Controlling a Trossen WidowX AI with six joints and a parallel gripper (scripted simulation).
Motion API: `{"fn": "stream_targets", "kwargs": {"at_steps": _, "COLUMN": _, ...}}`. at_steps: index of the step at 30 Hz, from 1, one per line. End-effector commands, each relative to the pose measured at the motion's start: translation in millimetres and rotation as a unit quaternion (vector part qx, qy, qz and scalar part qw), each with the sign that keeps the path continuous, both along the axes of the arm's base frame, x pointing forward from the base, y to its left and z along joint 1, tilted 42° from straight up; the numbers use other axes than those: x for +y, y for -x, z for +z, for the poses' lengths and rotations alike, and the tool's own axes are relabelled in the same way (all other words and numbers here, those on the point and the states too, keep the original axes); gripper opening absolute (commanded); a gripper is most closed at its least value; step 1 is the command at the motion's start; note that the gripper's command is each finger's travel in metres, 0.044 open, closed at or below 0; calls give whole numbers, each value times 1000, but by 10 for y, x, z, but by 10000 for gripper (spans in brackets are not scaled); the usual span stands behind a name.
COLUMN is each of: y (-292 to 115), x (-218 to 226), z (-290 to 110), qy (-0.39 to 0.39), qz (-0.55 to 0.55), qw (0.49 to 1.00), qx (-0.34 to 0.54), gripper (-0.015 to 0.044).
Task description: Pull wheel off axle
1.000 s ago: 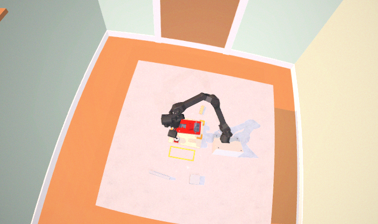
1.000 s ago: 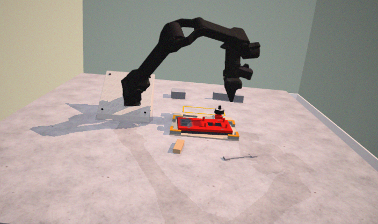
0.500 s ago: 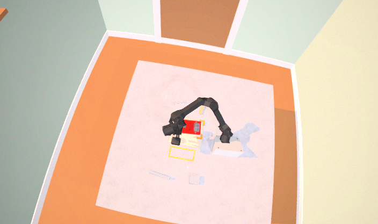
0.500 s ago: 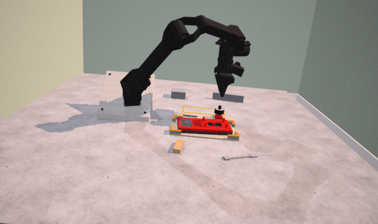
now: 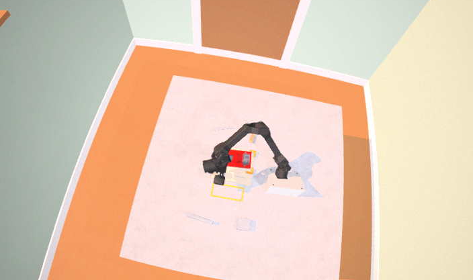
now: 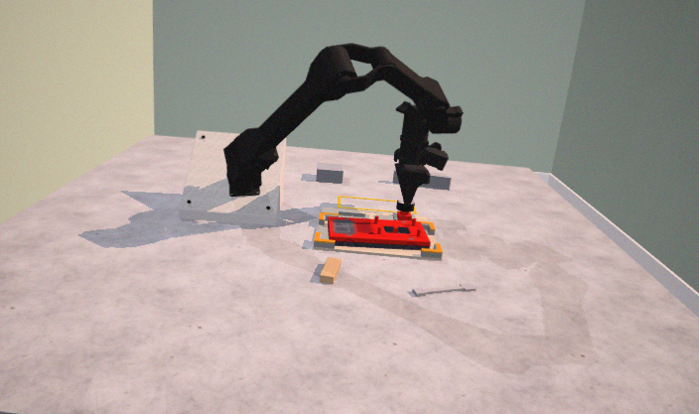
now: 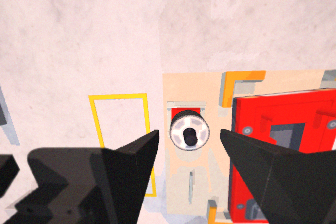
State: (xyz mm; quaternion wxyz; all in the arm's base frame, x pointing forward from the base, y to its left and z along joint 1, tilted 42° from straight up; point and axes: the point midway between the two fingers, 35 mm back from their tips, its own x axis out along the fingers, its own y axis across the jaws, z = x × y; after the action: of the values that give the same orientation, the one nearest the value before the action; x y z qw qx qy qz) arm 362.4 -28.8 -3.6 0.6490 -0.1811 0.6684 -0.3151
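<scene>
Wheel (image 7: 189, 131) on its upright axle (image 7: 190, 136) sits between and below the claw (image 7: 189, 141) fingers; claw partly open, gripping nothing.

Bare test room, lab-like. Large grey table (image 6: 154, 338) fills orange floor (image 5: 104, 179); plain green and cream walls; brown door (image 5: 249, 19) beyond table's far edge. Black arm (image 6: 309, 95) bolted on pale base plate (image 6: 198, 147) on table. No furniture visible besides table.
</scene>
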Motion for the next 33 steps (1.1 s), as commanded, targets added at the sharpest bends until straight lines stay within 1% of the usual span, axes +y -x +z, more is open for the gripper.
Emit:
{"fn": "stream_targets", "kwargs": {"at_steps": 1, "y": 14, "x": -77, "z": -87, "qy": 2, "qz": 3, "qw": 1000, "qx": 1, "gripper": 300}}
{"fn": "stream_targets", "kwargs": {"at_steps": 4, "y": 14, "x": -77, "z": -87, "qy": 2, "qz": 3, "qw": 1000, "qx": 1, "gripper": 300}}
{"fn": "stream_targets", "kwargs": {"at_steps": 8, "y": 15, "x": -52, "z": -62, "qy": 0, "qz": 0, "qw": 1000, "qx": 1, "gripper": 195}}
{"fn": "stream_targets", "kwargs": {"at_steps": 16, "y": 15, "x": -52, "z": -62, "qy": 0, "qz": 0, "qw": 1000, "qx": 1, "gripper": 142}}
{"fn": "stream_targets", "kwargs": {"at_steps": 21, "y": 13, "x": -47, "z": -56, "qy": 0, "qz": 0, "qw": 1000, "qx": 1, "gripper": 10}}
{"fn": "stream_targets", "kwargs": {"at_steps": 22, "y": 13, "x": -44, "z": -53, "qy": 0, "qz": 0, "qw": 1000, "qx": 1, "gripper": 0}}
{"fn": "stream_targets", "kwargs": {"at_steps": 33, "y": 7, "x": -20, "z": -28, "qy": 0, "qz": 0, "qw": 1000, "qx": 1, "gripper": 0}}
